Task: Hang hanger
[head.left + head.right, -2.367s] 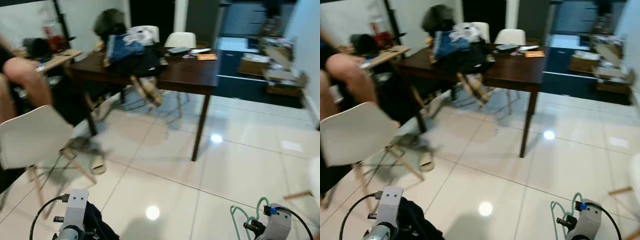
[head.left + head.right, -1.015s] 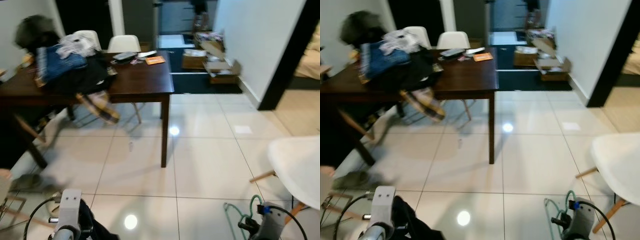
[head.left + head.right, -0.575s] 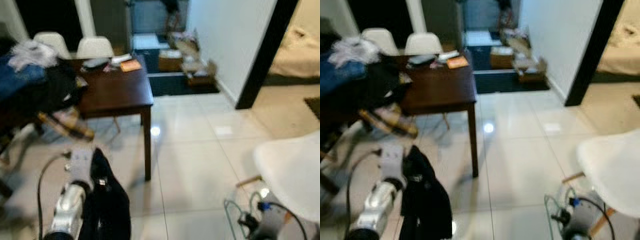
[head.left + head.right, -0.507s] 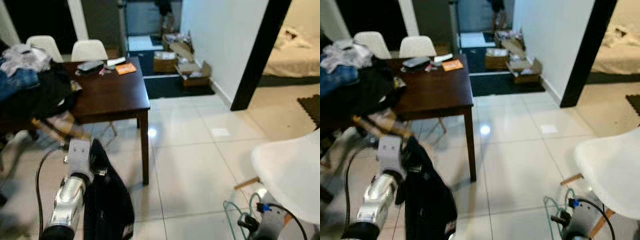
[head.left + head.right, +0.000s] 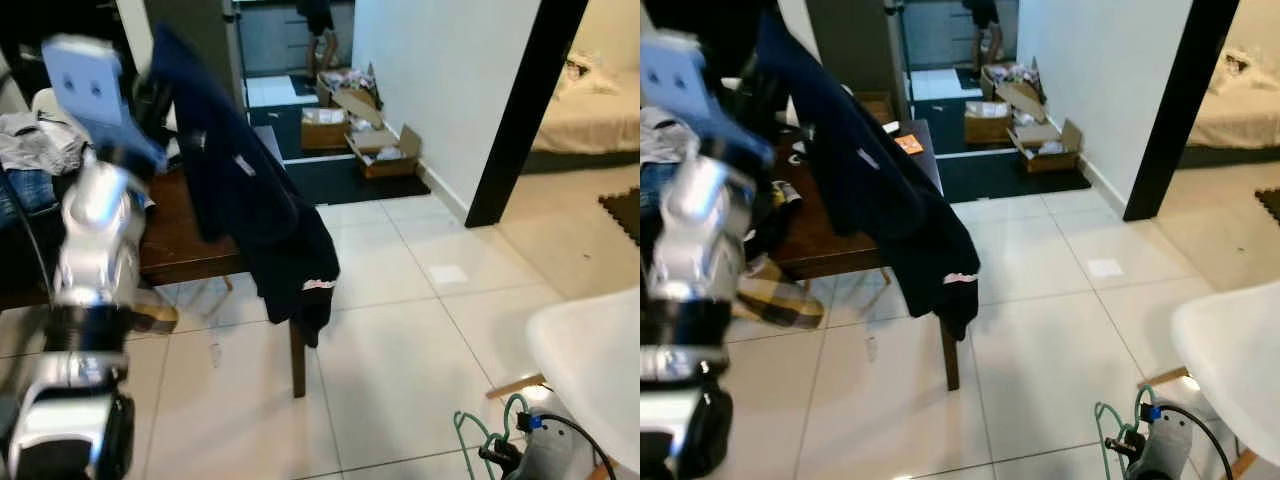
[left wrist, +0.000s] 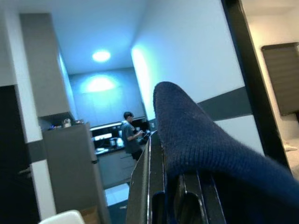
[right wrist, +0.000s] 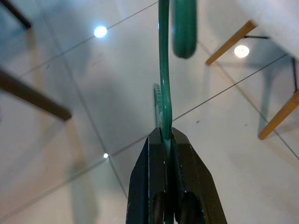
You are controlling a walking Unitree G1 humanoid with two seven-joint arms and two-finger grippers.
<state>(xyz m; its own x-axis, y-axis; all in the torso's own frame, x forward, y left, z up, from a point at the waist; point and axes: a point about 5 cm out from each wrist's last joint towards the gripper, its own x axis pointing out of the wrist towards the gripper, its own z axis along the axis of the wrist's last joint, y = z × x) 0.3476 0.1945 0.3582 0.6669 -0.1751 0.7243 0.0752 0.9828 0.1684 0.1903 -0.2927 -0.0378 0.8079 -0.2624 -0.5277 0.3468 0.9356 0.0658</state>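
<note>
**Arm up with the garment, hanger held low**

While the left arm stood raised high, its left pincer (image 6: 173, 196) was pinching a dark navy garment (image 5: 255, 190) that draped down before the brown worktop (image 5: 185, 240). Low at the right, the right pincer (image 7: 169, 140) was pressed together on the green hanger (image 7: 164, 93) above the tiled floor (image 5: 400, 340).

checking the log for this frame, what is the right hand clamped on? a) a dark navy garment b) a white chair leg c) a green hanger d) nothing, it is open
c: in the right wrist view the right hand has its fingers closed on the thin stem of the green hanger, while the dark navy garment is held up by the left hand.
</note>
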